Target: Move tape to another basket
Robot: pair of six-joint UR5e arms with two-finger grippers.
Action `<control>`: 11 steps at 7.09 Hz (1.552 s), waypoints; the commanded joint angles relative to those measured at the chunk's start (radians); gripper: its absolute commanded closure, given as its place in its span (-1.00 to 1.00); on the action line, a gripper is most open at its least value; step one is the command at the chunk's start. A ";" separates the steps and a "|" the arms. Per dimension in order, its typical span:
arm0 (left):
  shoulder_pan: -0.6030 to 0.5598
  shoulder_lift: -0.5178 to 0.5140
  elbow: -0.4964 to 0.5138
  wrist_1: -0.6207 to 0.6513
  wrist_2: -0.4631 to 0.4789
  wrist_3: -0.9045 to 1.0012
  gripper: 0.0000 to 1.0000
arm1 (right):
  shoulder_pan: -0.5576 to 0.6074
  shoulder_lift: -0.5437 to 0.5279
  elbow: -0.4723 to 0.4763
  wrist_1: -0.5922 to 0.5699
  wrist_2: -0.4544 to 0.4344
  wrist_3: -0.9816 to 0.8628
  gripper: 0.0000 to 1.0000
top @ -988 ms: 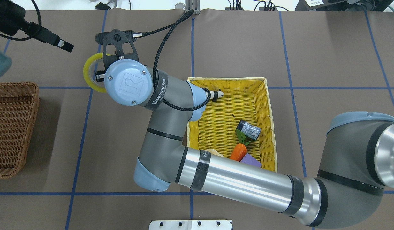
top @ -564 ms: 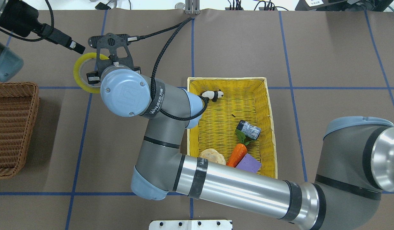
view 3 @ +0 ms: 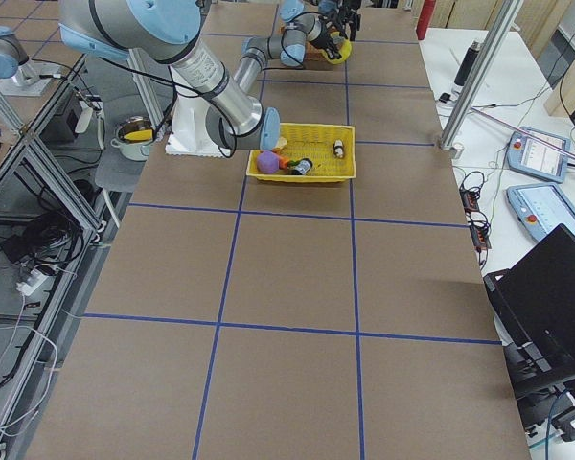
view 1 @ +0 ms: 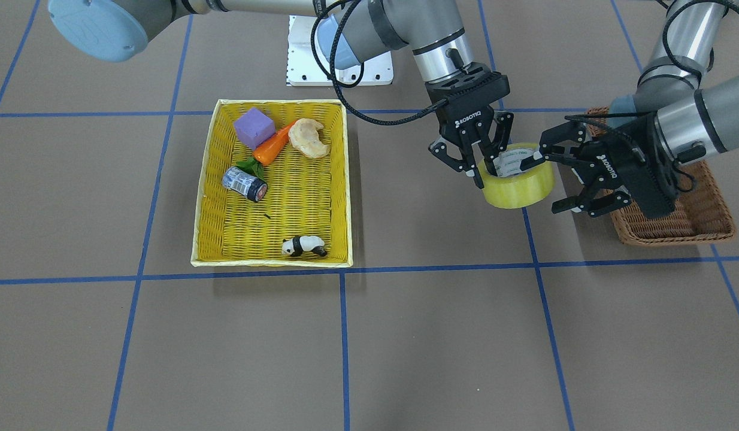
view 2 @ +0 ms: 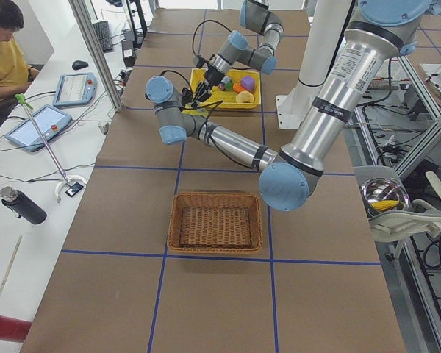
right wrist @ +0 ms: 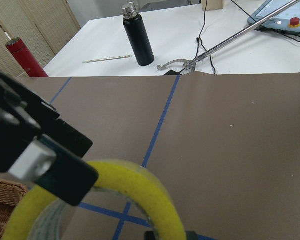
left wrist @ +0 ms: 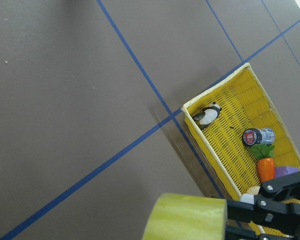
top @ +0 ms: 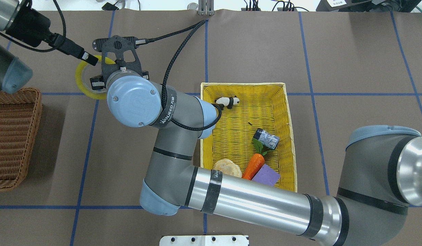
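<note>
The tape (view 1: 519,188), a wide yellowish roll with a white printed core, hangs well above the table in my right gripper (view 1: 486,167), which is shut on its wall. In the overhead view the tape (top: 80,80) sticks out to the left of the right wrist. My left gripper (view 1: 546,182) is open beside the roll, with one finger (top: 89,58) over its rim and the other outside its wall. The brown wicker basket (view 1: 699,206) stands behind the left gripper, at the left edge of the overhead view (top: 12,136), with nothing showing inside.
A yellow woven basket (view 1: 339,179) holds a toy panda (view 1: 303,245), a small can (view 1: 244,182), a carrot (view 1: 273,146), a purple block (view 1: 254,127) and a bread piece (view 1: 308,136). The right arm's forearm (top: 259,205) stretches across the basket's near end.
The right gripper has carried the tape further left, toward the brown basket. The left gripper has come in from the upper left, and one finger now reaches over the tape's rim.
</note>
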 commanded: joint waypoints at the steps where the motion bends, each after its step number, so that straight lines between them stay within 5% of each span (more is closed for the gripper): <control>1: 0.003 0.008 0.005 -0.035 0.000 0.000 0.44 | 0.000 -0.001 0.001 0.009 -0.004 0.000 0.82; 2: 0.003 0.008 0.005 -0.035 0.002 0.002 0.99 | 0.000 -0.009 0.001 0.057 -0.006 0.000 -0.07; 3: 0.003 0.008 -0.001 -0.037 0.002 0.002 1.00 | -0.005 -0.018 0.001 0.063 -0.034 0.000 -0.98; 11: -0.001 0.023 0.013 -0.034 0.008 0.000 1.00 | -0.002 -0.171 0.207 0.057 -0.032 -0.006 -0.99</control>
